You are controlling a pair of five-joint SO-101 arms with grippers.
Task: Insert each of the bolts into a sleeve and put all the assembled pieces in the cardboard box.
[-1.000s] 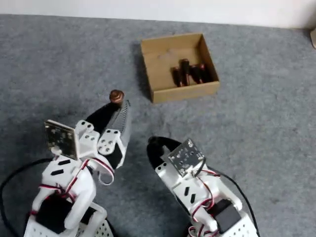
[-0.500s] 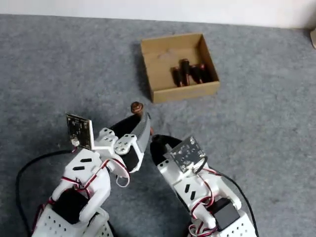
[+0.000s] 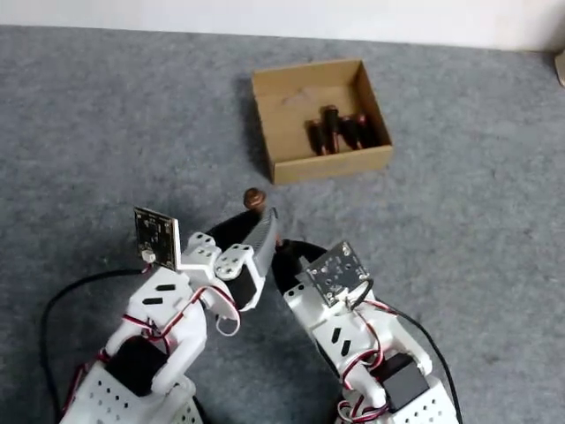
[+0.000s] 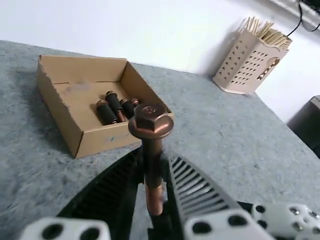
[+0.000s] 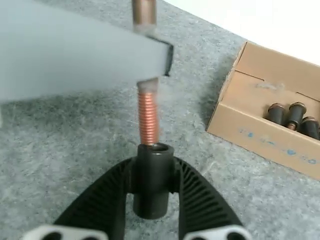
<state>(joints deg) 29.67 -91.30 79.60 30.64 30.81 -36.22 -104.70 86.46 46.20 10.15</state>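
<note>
A bolt point(image 4: 151, 125) is pinched by the left gripper point(image 4: 154, 162), tip at the mouth of a sleeve point(image 5: 151, 182) clamped by the right gripper point(image 5: 152, 167)

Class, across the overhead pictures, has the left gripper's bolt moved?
Yes. The bolt shifted rightward in the high view, closing on the front-left corner of the cardboard box.

Copper-coloured bolt point(image 4: 151, 145) with fine thread ridges; matt black sleeve point(image 5: 152, 187); plain tan cardboard box point(image 3: 331, 165), faint blue marks on one wall, holding black-and-copper assembled pieces point(image 3: 335, 131). The left gripper point(image 4: 152, 165) and right gripper point(image 5: 152, 172) have black fingers point(image 5: 200, 200) with ribbed inner faces and white bodies. The table point(image 3: 477, 230) is mottled grey, carpet-textured.
</note>
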